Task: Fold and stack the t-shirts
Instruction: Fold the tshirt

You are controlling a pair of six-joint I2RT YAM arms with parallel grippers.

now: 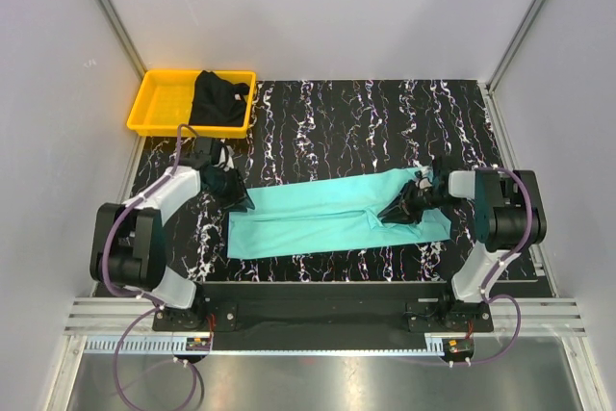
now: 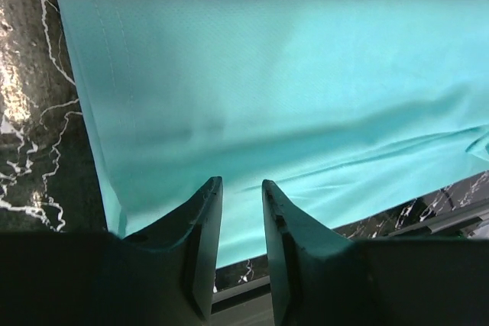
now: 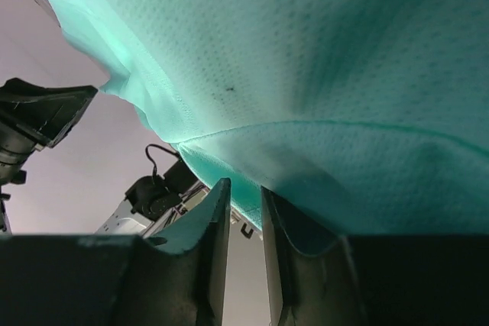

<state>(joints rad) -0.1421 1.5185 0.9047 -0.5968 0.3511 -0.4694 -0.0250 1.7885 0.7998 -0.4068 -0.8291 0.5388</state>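
Neither end is held: our right gripper (image 3: pixel 244 188) is parted at the lifted frame-right end of the teal t-shirt (image 1: pixel 318 214) on the table (image 1: pixel 385 113). The left gripper (image 2: pixel 241 188) hovers slightly parted and empty.

The turquoise t-shirt (image 1: pixel 318 218) lay folded into a long, narrow band across the black marbled worktop (image 1: pixel 385 122). It sat closer to the near edge than the far one and ran roughly along it from left of centre to near the right edge. Its left end lay flat, with a straight stitched hem and smooth cloth marked by a few soft creases. Its right end was raised off the surface, bunched and draped in a fold. The black t-shirt (image 1: pixel 219 98) lay crumpled and unfolded in the yellow tray (image 1: pixel 159 103) at the far left corner, covering the tray's right half.
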